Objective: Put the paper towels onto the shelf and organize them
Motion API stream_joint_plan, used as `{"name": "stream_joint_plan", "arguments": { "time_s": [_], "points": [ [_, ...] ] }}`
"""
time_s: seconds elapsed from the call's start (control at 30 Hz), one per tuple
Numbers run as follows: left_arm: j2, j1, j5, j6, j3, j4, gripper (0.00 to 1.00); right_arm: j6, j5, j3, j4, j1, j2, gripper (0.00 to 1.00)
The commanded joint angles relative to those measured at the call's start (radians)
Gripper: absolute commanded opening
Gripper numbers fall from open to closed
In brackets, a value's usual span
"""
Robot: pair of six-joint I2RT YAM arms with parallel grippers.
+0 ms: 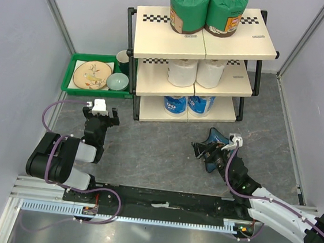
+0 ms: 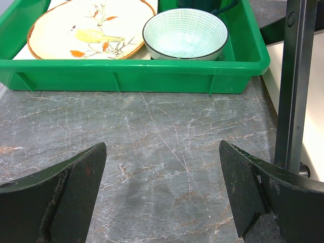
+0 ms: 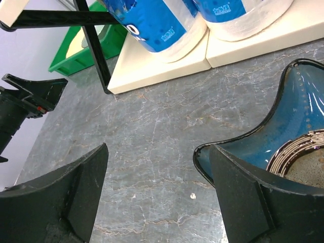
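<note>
The shelf (image 1: 159, 37) stands at the back of the table. Two green paper towels (image 1: 189, 8) (image 1: 226, 11) stand on its top board, two white ones (image 1: 182, 72) (image 1: 211, 73) on the middle board, and two blue-and-white ones (image 1: 175, 104) (image 1: 201, 105) on the bottom board. The blue-and-white pair also shows in the right wrist view (image 3: 152, 20) (image 3: 238, 15). My left gripper (image 1: 100, 114) (image 2: 162, 152) is open and empty, low over the table left of the shelf. My right gripper (image 1: 205, 150) (image 3: 158, 152) is open and empty in front of the shelf.
A blue star-shaped dish (image 1: 217, 140) (image 3: 293, 121) lies on the table, its rim under my right gripper's right finger. A green tray (image 1: 69, 77) (image 2: 126, 76) with a plate (image 2: 86, 30) and a bowl (image 2: 185, 33) sits left of the shelf. The shelf's black leg (image 2: 293, 86) stands close to my left gripper's right.
</note>
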Motion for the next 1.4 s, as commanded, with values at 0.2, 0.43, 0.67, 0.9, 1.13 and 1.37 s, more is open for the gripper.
{"name": "stream_joint_plan", "arguments": {
  "time_s": [0.2,0.43,0.67,0.9,1.13,1.37],
  "points": [
    [0.003,0.006,0.012,0.003,0.023,0.028,0.99,0.017,0.024,-0.063,-0.199,0.001,-0.021,0.88],
    [0.003,0.006,0.012,0.003,0.023,0.027,0.99,0.021,0.112,0.212,-0.662,0.001,-0.163,0.89],
    [0.003,0.006,0.013,0.003,0.023,0.027,0.99,0.058,0.222,0.375,-0.991,0.001,-0.245,0.9],
    [0.003,0.006,0.013,0.003,0.023,0.027,0.89,0.129,0.342,0.484,-1.163,0.001,-0.292,0.9],
    [0.003,0.006,0.013,0.001,0.023,0.025,0.62,0.173,0.397,0.481,-1.198,0.001,-0.366,0.9],
    [0.003,0.006,0.013,0.003,0.022,0.027,0.87,0.17,0.396,0.478,-1.195,0.0,-0.352,0.9]
  ]
}}
